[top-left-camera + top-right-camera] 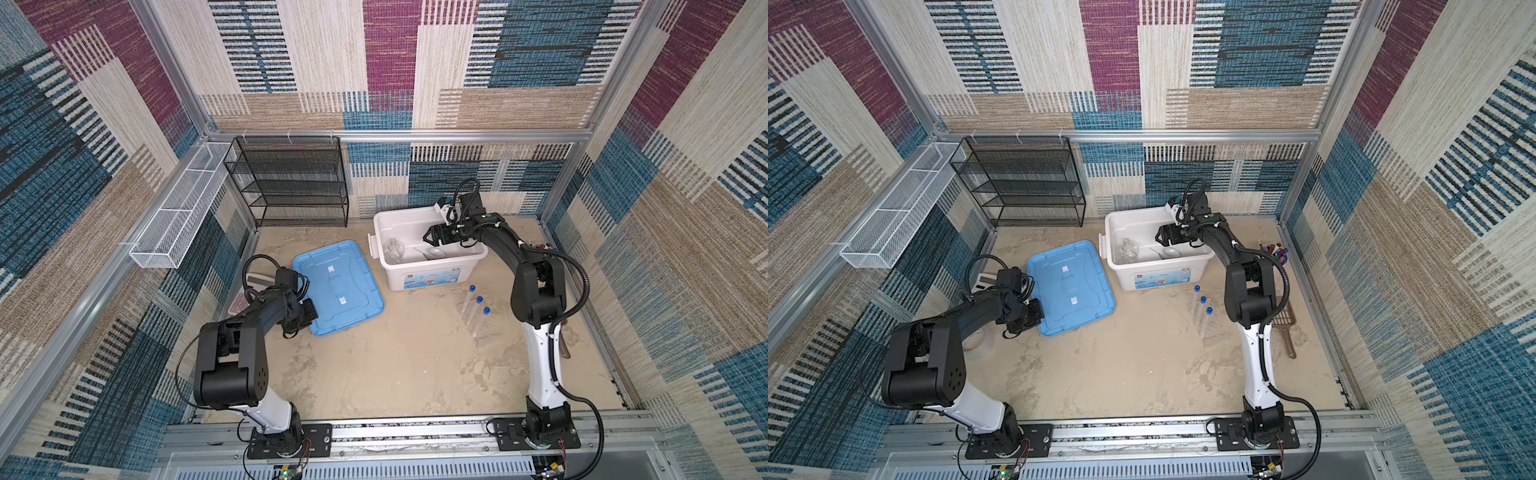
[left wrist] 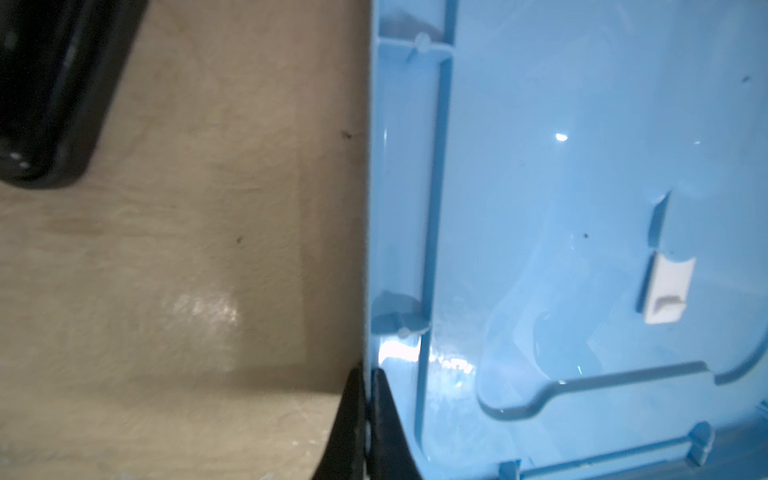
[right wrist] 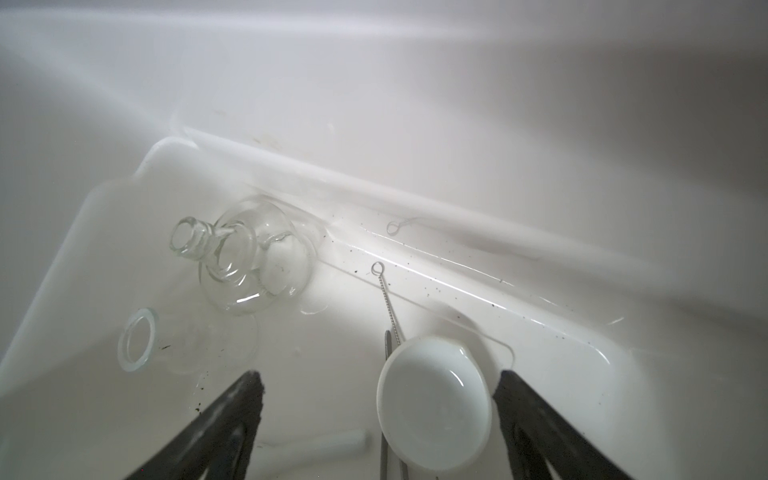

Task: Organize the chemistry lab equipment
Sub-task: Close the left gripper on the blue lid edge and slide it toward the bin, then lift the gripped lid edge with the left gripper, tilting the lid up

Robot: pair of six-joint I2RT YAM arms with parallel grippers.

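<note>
my left claw [image 2: 368, 415] clamps the lid [image 2: 582, 166] rim, my right claw [image 3: 380, 378] hangs open in the bin [image 3: 374, 83] with flask [image 3: 249, 257], beaker [image 3: 187, 345], dish [image 3: 434, 401] and brush [image 3: 388, 299] stowed; three tubes [image 1: 479, 299] lie outside beside it.

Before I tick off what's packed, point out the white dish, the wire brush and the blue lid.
white dish [image 3: 434, 401]: right wrist view, centre of its bowl.
wire brush [image 3: 387, 301]: right wrist view, twisted stem below the loop.
blue lid [image 1: 338, 289]: a top view, middle of its panel.
</note>
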